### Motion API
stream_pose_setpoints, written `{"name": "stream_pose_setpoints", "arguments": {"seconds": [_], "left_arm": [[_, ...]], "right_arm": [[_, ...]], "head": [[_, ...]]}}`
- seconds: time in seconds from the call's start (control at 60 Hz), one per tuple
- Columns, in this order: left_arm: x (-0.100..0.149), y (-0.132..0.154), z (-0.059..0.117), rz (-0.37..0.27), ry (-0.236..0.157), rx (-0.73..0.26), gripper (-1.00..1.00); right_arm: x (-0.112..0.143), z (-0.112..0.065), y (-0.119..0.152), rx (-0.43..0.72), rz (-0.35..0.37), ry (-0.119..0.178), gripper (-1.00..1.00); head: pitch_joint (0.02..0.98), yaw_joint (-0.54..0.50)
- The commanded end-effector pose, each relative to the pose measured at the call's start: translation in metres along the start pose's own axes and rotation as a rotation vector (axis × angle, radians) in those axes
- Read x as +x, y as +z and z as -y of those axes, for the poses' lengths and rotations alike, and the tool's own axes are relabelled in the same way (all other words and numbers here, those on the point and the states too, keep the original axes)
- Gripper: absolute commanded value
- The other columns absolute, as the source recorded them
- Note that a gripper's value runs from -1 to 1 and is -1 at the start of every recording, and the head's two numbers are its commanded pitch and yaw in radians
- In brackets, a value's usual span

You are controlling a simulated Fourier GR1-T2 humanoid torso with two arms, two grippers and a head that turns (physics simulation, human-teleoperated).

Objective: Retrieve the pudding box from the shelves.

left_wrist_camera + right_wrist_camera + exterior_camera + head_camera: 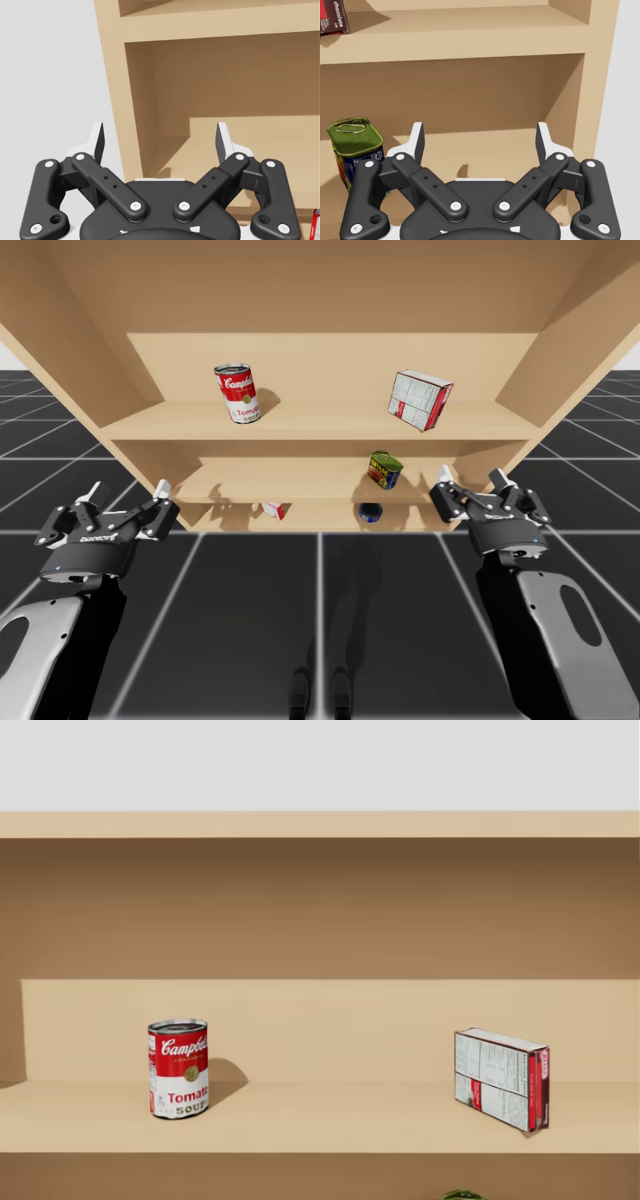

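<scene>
Up on the top shelf (320,422), well right of the red can (236,392), the pudding box (420,399) stands skewed. Left tool (127,490) and right tool (470,480) hang wide open, empty, low at either end of the unit. A grip meeting the box's angled faces off-square could topple it.

top shelf (330,420): tall round can (236,392) at left, flat box (420,399) well apart at right. middle shelf (300,480): squat tin (384,469) below the flat box, a bit left of it. lowest shelf (320,518): small box (273,509) left of ctr, small round can (370,512) right of ctr, under the tin. my left gripper (128,487) sits before the unit's left end, my right gripper (470,475) before its right end, w/ the tin ahead & off to one side.
</scene>
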Motion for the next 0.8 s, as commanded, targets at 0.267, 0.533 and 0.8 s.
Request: {"name": "stream_pose_setpoints", "arguments": {"seconds": [0.267,0.533,0.8], "left_arm": [[0.0005,0.0001,-0.0001,0.004,0.003,0.008,-1.00],[-0.0004,0.0012,0.0043,0.007,-0.005,-0.005,-1.00],[-0.0015,0.0009,0.0079,0.008,-0.010,-0.012,-1.00]], "right_arm": [[-0.0026,-0.0005,-0.0024,-0.007,-0.028,-0.023,-1.00],[-0.0031,-0.0011,-0.0030,0.003,-0.027,-0.011,-1.00],[-0.0010,-0.0019,-0.0022,0.014,-0.020,-0.008,-1.00]], "head": [[0.122,-0.02],[0.223,-0.24],[0.253,-0.26]]}}
